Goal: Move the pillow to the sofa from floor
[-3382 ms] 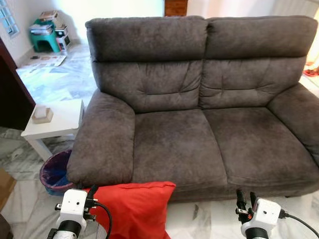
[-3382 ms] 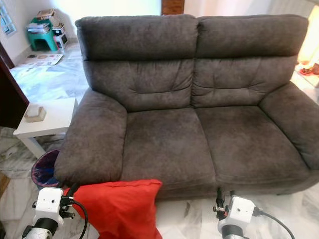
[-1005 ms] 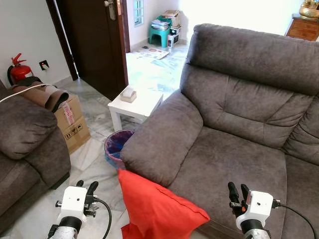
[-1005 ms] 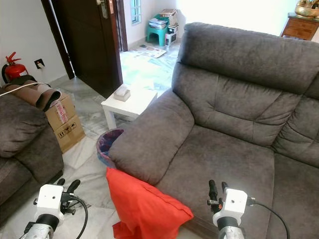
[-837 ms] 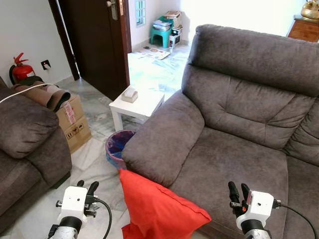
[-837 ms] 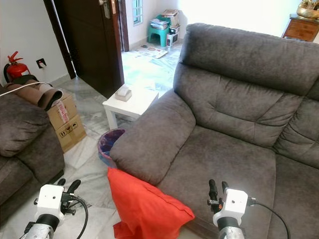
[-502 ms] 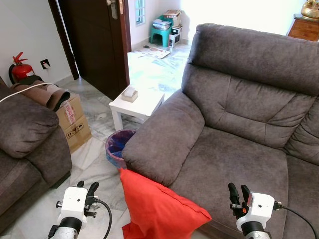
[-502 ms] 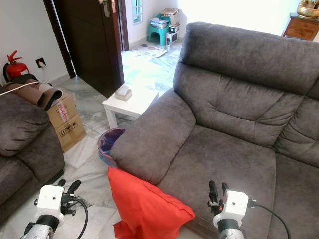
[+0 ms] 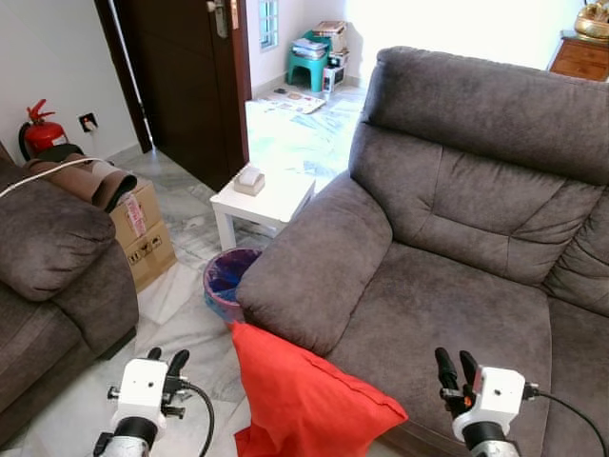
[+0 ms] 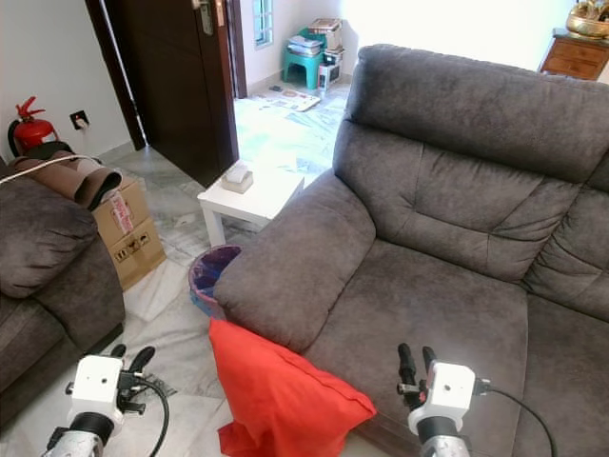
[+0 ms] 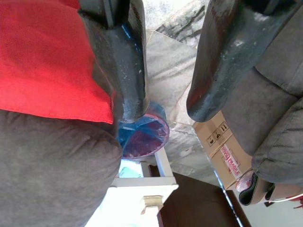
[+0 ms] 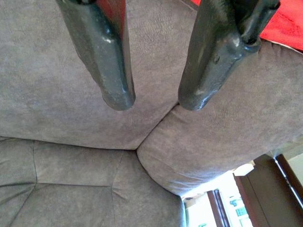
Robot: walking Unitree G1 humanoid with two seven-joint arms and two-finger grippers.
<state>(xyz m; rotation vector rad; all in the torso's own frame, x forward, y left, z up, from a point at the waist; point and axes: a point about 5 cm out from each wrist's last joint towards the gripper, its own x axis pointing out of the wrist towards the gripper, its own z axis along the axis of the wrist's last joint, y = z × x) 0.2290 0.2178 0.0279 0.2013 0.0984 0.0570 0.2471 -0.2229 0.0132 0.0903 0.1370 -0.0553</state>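
A marble-tiled living room holds two dark grey sofas: one large sofa ahead of the robot and part of a second sofa at the left edge. Between them stand one small white side table, carrying one small box, and one purple-rimmed waste bin just beside the large sofa's armrest. One cardboard box sits on the floor against the second sofa, with one red fire extinguisher near the wall behind it and a dark wooden door standing open to a bright room where a green stool is stacked with things.

The single red pillow is on the floor, propped upright and leaning against the front of the large sofa, below its left armrest.

Two grippers are raised low in front of the robot, neither touching anything. The left gripper hovers over the floor to the left of the pillow, its two black fingers set moderately apart. The right gripper hangs in front of the large sofa's seat cushion, to the right of the pillow, its two fingers likewise parted with nothing between them.
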